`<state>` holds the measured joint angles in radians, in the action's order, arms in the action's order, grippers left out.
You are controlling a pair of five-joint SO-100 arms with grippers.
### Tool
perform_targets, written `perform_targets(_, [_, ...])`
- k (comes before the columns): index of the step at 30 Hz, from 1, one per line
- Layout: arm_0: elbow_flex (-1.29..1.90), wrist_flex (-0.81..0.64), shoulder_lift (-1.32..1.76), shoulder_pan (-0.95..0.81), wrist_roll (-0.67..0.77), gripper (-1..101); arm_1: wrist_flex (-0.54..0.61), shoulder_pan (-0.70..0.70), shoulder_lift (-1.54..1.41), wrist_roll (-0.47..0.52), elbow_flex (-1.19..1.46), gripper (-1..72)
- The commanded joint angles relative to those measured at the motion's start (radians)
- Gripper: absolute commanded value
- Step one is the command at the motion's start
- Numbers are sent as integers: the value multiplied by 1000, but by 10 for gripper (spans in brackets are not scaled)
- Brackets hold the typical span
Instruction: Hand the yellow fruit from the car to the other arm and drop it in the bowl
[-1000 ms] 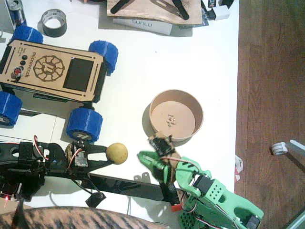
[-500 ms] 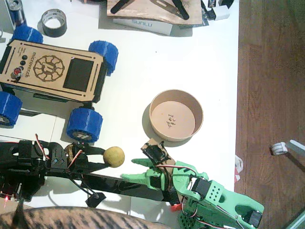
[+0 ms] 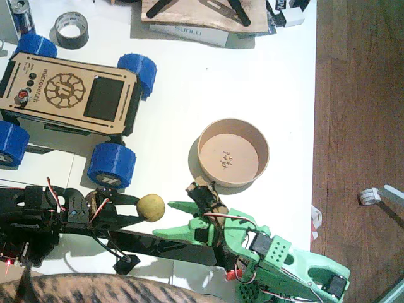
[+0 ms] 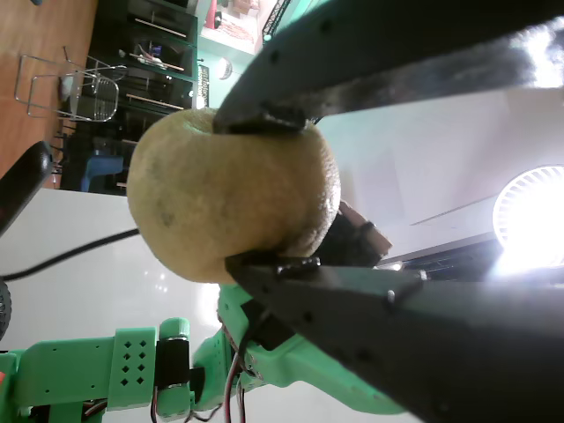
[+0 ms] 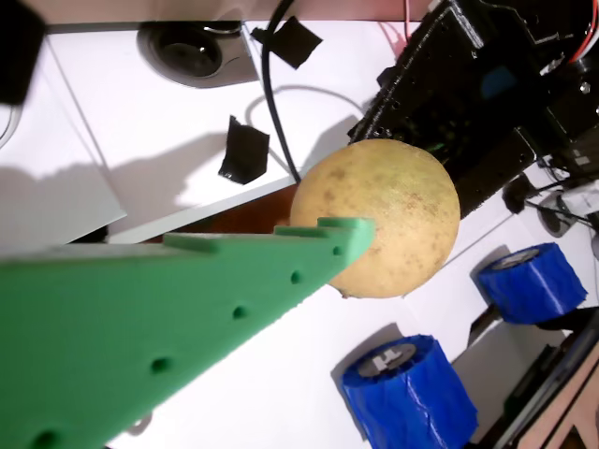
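White worktop [image 3: 252,82] is carrying the car [image 3: 69,95] and bowl [image 3: 233,152]; below the car, the left end effector [image 3: 144,207] is pinching the yellow fruit [image 3: 151,207], while the green right end effector [image 3: 172,219] is spreading beside it.

right end effector [image 3: 177,218] now nearer yellow fruit [image 3: 151,207]

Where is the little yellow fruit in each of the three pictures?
Fixed view: the yellow fruit is low and left of middle, pinched at the tip of the left gripper.
A wrist view: it fills the upper middle, between two black fingers.
A wrist view: it sits right of middle, behind a green finger.
Shared landmark: the green arm, which shows in all three.
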<state>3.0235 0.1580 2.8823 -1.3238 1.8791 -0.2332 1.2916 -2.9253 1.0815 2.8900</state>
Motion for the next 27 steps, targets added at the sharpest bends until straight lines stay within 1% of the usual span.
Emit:
perform_targets(1, [-80,-14,18,-3,-12,1,72,-12,48,-37,-8,379])
perform_targets(6, [-77,-9,9,5,-12,1,98,-17,92,-114,-5,386])
perform_targets(9, [-77,-8,3,6,-14,1,124,-25,124,-132,-3,390])
perform_targets(27, [-77,-5,-2,9,-14,1,422,-41,365,-132,-2,405])
